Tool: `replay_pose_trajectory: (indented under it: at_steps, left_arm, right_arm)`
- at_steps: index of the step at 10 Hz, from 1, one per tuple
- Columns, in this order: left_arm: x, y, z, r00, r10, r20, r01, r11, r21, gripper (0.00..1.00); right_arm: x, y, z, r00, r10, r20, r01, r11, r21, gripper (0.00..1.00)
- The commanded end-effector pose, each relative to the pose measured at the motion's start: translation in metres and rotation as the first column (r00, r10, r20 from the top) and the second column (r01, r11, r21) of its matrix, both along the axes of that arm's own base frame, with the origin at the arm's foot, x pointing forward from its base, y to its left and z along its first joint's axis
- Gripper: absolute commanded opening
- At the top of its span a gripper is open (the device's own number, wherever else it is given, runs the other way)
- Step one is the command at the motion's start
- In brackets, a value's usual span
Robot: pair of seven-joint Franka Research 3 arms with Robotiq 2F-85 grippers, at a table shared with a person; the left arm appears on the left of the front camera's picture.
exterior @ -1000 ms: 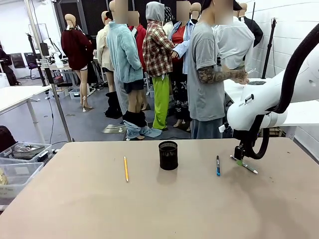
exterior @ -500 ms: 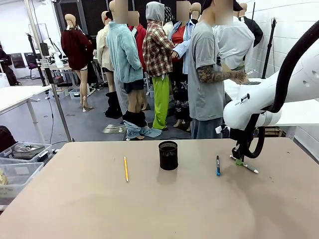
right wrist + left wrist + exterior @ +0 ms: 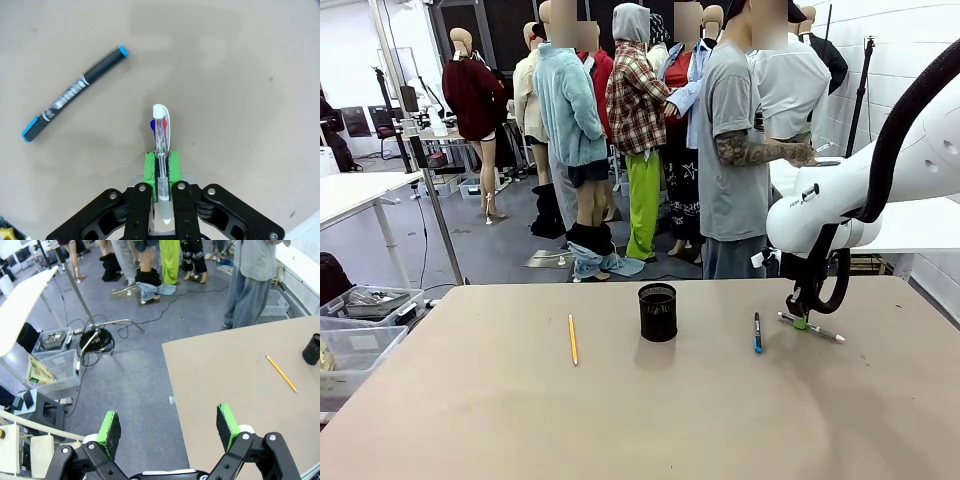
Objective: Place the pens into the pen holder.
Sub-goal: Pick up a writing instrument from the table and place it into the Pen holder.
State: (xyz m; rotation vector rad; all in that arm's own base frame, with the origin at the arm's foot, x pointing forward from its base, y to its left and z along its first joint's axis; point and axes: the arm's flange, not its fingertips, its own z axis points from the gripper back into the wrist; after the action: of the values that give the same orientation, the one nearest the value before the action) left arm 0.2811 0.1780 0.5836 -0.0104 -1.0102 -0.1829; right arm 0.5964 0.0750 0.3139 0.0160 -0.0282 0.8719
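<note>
My right gripper (image 3: pixel 802 322) (image 3: pixel 160 165) is shut on the silver-white pen (image 3: pixel 812 327) (image 3: pixel 160 135), which still rests on the table at the right. A blue-and-black pen (image 3: pixel 757 332) (image 3: pixel 75 92) lies on the table to its left. The black mesh pen holder (image 3: pixel 658 312) (image 3: pixel 312 349) stands at mid table. A yellow pencil (image 3: pixel 572 339) (image 3: pixel 281 373) lies left of the holder. In the left wrist view, my left gripper (image 3: pixel 169 427) hangs open over the floor beside the table's left edge, nothing between its green pads.
A person in a grey T-shirt (image 3: pixel 732 150) stands behind the far edge of the table (image 3: pixel 640 420). Plastic bins (image 3: pixel 360 325) sit on the floor at the left. A stand with cables (image 3: pixel 97 337) is on the floor beyond the left gripper.
My right gripper has shut on the silver-white pen; the pen still rests on the table. The other pens and holder have not moved.
</note>
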Motion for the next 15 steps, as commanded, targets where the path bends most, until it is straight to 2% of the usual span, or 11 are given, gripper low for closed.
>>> replay_pose_trajectory:
  at_steps: [1, 2, 3, 6, 7, 8, 9, 10, 11, 14, 15]
  left_arm:
    - [0.001, 0.000, 0.001, 1.000, 0.019, 0.006, -0.019, 1.000, -0.007, 1.00]
    - [0.001, 0.000, 0.001, 1.000, 0.019, 0.006, -0.019, 1.000, -0.007, 1.00]
    - [0.001, 0.000, 0.001, 1.000, 0.019, 0.006, -0.019, 1.000, -0.007, 1.00]
    - [0.001, 0.000, 0.001, 1.000, 0.019, 0.006, -0.019, 1.000, -0.007, 1.00]
    - [0.001, 0.000, 0.001, 1.000, 0.019, 0.006, -0.019, 1.000, -0.007, 1.00]
    - [0.001, 0.000, 0.001, 1.000, 0.019, 0.006, -0.019, 1.000, -0.007, 1.00]
    - [0.001, 0.000, 0.001, 1.000, 0.019, 0.006, -0.019, 1.000, -0.007, 1.00]
    - [0.001, 0.000, 0.001, 1.000, 0.019, 0.006, -0.019, 1.000, -0.007, 1.00]
    - [0.001, 0.000, 0.001, 1.000, 0.019, 0.006, -0.019, 1.000, -0.007, 1.00]
    - [0.001, 0.000, 0.001, 1.000, 0.019, 0.006, -0.019, 1.000, -0.007, 1.00]
    - [0.001, 0.000, 0.001, 1.000, 0.019, 0.006, -0.019, 1.000, -0.007, 1.00]
  right_arm:
    - [-0.017, -0.011, 0.035, 0.976, 0.187, 0.109, -0.204, 0.963, 0.177, 0.00]
    - [-0.023, -0.010, 0.055, 0.943, 0.265, 0.201, -0.311, 0.918, 0.247, 0.00]
    - [-0.029, 0.000, 0.072, 0.877, 0.367, 0.309, -0.460, 0.826, 0.325, 0.00]
    - [-0.030, 0.042, 0.098, 0.711, 0.431, 0.556, -0.684, 0.605, 0.406, 0.00]
    - [-0.028, 0.062, 0.106, 0.669, 0.451, 0.591, -0.730, 0.549, 0.407, 0.00]
    - [-0.027, 0.078, 0.109, 0.599, 0.526, 0.603, -0.800, 0.422, 0.426, 0.00]
    - [-0.026, 0.090, 0.112, 0.563, 0.537, 0.628, -0.826, 0.347, 0.444, 0.00]
    - [-0.024, 0.104, 0.115, 0.535, 0.529, 0.659, -0.843, 0.287, 0.454, 0.00]
    - [-0.017, 0.117, 0.115, 0.544, 0.513, 0.664, -0.835, 0.250, 0.490, 0.00]
    - [-0.008, 0.157, 0.113, 0.508, 0.515, 0.690, -0.825, 0.061, 0.562, 0.00]
    - [-0.005, 0.165, 0.107, 0.523, 0.500, 0.690, -0.815, 0.058, 0.576, 0.00]
